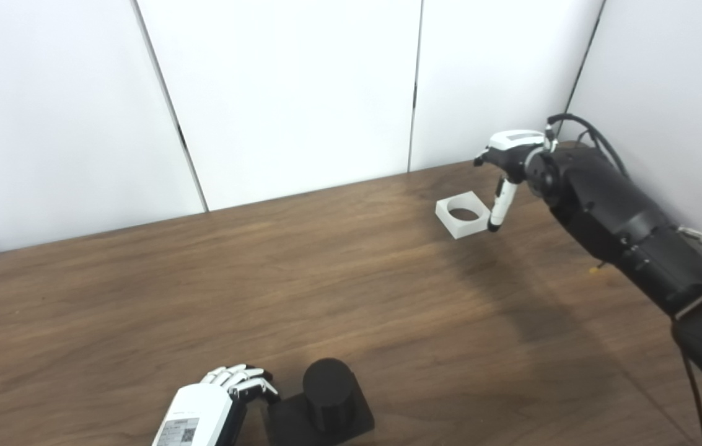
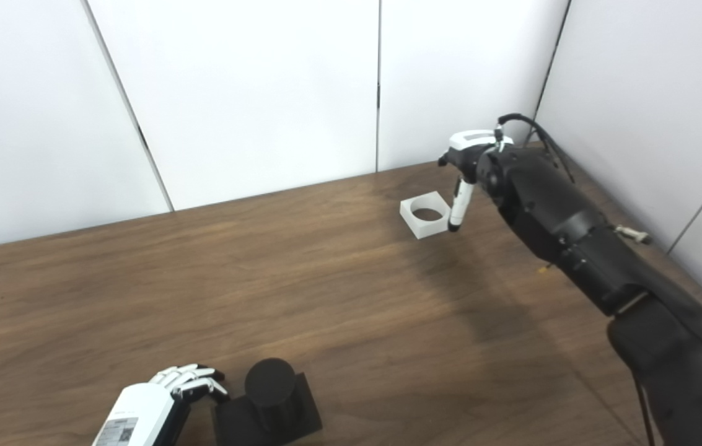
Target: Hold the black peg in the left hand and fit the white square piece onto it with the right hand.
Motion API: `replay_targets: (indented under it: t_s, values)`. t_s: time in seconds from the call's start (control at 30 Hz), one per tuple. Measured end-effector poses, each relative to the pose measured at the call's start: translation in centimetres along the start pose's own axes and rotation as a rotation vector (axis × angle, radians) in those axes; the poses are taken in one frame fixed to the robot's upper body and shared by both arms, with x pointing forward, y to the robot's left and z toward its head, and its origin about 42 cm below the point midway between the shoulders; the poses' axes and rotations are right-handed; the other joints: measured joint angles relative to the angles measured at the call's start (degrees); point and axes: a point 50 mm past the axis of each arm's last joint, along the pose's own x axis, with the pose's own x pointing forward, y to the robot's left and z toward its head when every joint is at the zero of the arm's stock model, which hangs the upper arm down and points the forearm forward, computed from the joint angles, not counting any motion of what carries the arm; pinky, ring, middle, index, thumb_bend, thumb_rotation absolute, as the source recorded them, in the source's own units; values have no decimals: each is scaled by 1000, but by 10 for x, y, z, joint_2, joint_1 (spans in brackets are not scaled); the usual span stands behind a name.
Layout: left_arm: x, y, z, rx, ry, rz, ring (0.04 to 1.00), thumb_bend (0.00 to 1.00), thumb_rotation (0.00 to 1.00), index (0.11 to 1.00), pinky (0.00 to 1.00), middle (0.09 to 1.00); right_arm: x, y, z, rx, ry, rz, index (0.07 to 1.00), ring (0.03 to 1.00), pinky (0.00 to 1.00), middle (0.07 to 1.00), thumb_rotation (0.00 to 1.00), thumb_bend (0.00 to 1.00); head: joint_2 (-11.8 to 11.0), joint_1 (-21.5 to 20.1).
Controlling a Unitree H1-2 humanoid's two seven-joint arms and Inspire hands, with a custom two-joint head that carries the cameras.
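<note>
The black round peg on its square black base [image 1: 324,402] stands at the near edge of the brown wooden desk [image 1: 264,291]. The left robot hand [image 1: 227,396] touches its base, fingers curled, not gripping. The right robot hand [image 1: 508,167] reaches down beside the white square piece with a round hole [image 1: 462,214]; it is open and grips nothing.

Left hand [image 1: 214,406] low at bottom edge, back of hand up, fingers [image 1: 245,379] curled forward, tips apart, nothing held. Arm behind it out of view.

Right arm [image 1: 623,229] stretched long from bottom right, black forearm angled up and away. Right hand [image 1: 508,164] at far end, palm turned down, one white finger [image 1: 502,207] pointing straight down; nothing held.
</note>
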Motion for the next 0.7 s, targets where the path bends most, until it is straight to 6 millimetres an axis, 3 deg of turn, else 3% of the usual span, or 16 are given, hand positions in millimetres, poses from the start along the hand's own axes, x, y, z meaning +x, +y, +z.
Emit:
replay_targets:
  t_s: [0.17,0.7]
  values:
    - [0,0,0,-1,-1,1,828,516,47,488,851,768,7,9,15,4,-31,15,896,1000,969,989,217,947,5,4]
    - [-3,1,1,-4,5,1,825,516,47,488,842,765,20,22,16,5,-29,34,895,1000,965,992,196,920,11,12]
